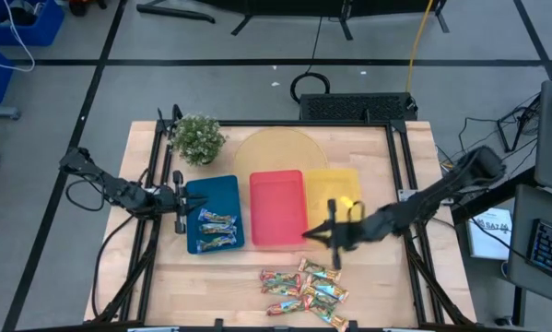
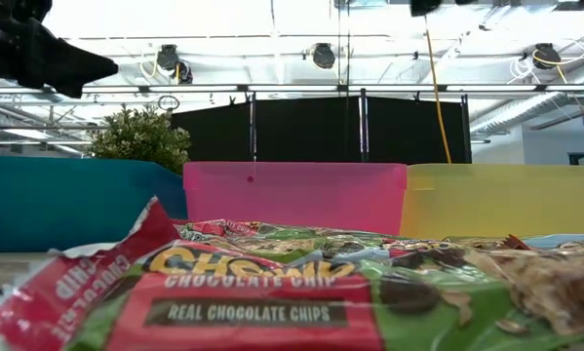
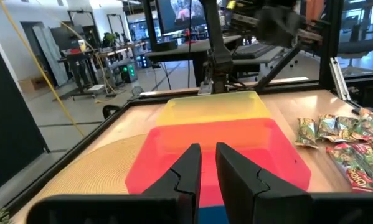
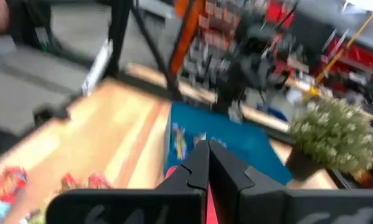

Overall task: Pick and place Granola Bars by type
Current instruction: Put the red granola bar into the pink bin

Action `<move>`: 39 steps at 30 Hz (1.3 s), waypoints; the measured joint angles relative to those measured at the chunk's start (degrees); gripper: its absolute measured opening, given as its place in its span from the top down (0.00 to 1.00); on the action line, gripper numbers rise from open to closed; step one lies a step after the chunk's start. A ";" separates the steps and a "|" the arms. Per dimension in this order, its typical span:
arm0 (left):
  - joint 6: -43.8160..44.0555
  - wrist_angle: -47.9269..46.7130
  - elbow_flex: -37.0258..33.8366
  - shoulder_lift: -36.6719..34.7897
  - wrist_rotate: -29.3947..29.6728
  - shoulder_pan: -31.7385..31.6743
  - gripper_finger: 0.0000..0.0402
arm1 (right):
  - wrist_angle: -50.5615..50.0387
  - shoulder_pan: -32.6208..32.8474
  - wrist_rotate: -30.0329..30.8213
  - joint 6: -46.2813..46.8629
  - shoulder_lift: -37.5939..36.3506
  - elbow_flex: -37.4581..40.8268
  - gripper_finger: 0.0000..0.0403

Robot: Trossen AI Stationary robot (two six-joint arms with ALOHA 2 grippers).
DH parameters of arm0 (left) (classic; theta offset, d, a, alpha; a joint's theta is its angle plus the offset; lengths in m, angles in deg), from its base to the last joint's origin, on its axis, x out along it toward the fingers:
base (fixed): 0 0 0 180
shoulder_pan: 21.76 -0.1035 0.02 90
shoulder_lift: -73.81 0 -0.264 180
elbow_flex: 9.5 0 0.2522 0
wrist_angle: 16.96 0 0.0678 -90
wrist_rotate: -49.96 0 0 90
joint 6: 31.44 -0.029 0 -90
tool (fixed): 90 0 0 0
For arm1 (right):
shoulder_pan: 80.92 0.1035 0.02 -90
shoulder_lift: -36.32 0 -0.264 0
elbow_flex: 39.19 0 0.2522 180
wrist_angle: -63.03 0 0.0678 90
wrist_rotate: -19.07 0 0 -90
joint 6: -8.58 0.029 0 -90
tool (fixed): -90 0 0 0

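Several Granola Bars [image 1: 305, 289] heaped at desk [image 1: 211, 281] near edge, three more in blue tray [image 1: 214, 212].
Behind heap: right pincer [image 1: 334, 242] shut, empty, hovering at near edge of red tray [image 1: 277, 208] and yellow tray [image 1: 333, 192]. Left pincer [image 1: 180, 202] at blue tray's left rim, fingers slightly apart, nothing gripped. Potted plant [image 1: 198, 138] at far left.

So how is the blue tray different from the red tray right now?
The blue tray sits nearest the left gripper and holds three wrapped bars; the red tray is the middle one of the row and looks empty. The blue tray lies beside the potted plant, the red tray beside the yellow tray. Both are alike in shape and size.
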 joint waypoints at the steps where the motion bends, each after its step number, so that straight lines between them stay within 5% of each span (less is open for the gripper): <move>1: 0.01 0.03 0.00 -0.01 0.02 0.00 0.86 | -3.27 0.88 1.84 0.51 2.39 -2.98 1.00; 6: 0.01 0.01 0.00 0.00 0.00 0.00 0.86 | -18.34 4.04 9.09 6.33 13.17 -17.56 1.00; 20: 4.62 -0.48 0.00 0.00 -0.08 0.11 0.86 | -36.59 14.43 9.05 16.02 31.16 -46.12 1.00; 25: 4.03 -0.42 0.00 -0.02 -0.11 0.11 0.86 | -44.71 15.83 9.02 18.23 33.39 -46.69 1.00; 39: 4.11 -0.55 0.00 0.00 -0.11 0.11 0.86 | -43.76 16.17 6.48 37.25 34.86 -40.89 0.95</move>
